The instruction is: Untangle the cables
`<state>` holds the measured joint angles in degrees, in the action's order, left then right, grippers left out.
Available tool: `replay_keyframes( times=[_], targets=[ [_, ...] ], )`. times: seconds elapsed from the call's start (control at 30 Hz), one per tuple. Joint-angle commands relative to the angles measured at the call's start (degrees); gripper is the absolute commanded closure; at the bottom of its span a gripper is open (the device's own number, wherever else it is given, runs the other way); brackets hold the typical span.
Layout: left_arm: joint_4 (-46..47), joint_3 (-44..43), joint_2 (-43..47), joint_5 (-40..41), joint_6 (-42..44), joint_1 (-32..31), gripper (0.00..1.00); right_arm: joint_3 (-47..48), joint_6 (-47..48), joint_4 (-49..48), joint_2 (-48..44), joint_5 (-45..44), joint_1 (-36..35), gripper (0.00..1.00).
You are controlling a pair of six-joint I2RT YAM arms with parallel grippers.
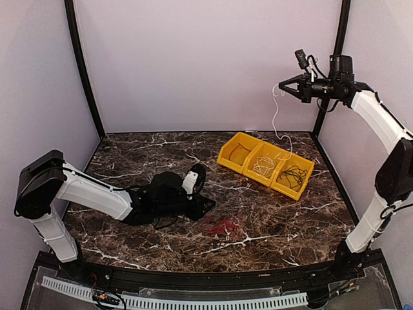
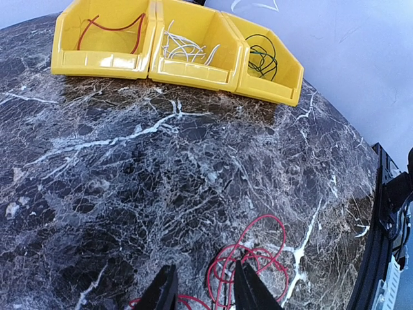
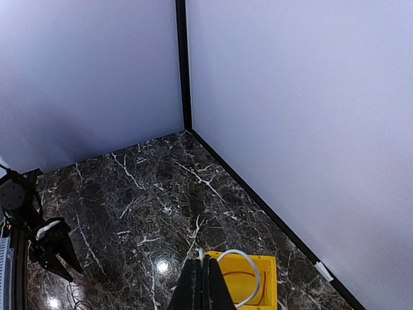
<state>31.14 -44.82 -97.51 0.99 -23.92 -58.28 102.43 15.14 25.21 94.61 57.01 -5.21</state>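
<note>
Right pincer [image 1: 282, 86] is way up in the air at about 2 o'clock in the top view, jaws pressed together on the white cable [image 1: 275, 116] (its own wrist cam shows the tips closed tight with a white loop curling out right beside them). The cable dangles from there down toward the middle of the three yellow bins [image 1: 226, 158], which sit in a row around 2 o'clock on the marble table [image 1: 129, 155]. There's more white wire piled in that middle bin, a black cable [image 1: 294, 173] in the right-end one, and a red strand [image 2: 113, 29] in the left-end one. Left pincer [image 2: 205, 290] is down low near the middle of the table, jaws spread. The red cable tangle [image 1: 222, 226] lies on the marble right at its tips, with some loops showing in the gap. Can't tell if it's touching them. That tangle is well apart from the bins.
</note>
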Motion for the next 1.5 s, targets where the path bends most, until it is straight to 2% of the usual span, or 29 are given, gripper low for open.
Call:
replay_keyframes(
  times=[0.0, 0.2, 0.43, 0.77, 0.9, 1.03, 1.47],
  targets=[
    [-2.0, 1.2, 2.5, 0.7, 0.5, 0.3, 0.68, -1.7, 2.4, -1.7, 3.0, -2.4, 1.1, 1.00],
    [-2.3, 1.6, 3.2, 1.0, 0.7, 0.3, 0.68, -5.2, 7.1, -0.5, 7.4, -6.1, 2.1, 1.00],
    [-2.3, 2.0, 3.1, 1.1, 0.7, 0.3, 0.67, -6.0, 8.0, 1.2, 10.9, -7.0, 2.4, 1.00],
    [-1.6, 1.9, 2.1, 1.0, 0.4, 0.3, 0.67, -4.0, 5.6, -0.5, 7.3, -7.5, 2.3, 1.00],
    [-1.5, 1.8, 1.8, 1.0, 0.3, 0.3, 0.67, -4.1, 4.2, -2.8, 5.5, -10.8, 2.3, 1.00],
    [-1.3, 1.6, 1.4, 0.7, 0.1, 0.3, 0.67, -4.1, 4.1, -3.0, 6.5, -13.6, 2.3, 1.00],
    [-1.2, 2.1, 1.5, 0.4, -0.7, 0.3, 0.66, -11.1, 4.4, -4.8, 11.1, -12.9, 2.1, 1.00]
  ],
)
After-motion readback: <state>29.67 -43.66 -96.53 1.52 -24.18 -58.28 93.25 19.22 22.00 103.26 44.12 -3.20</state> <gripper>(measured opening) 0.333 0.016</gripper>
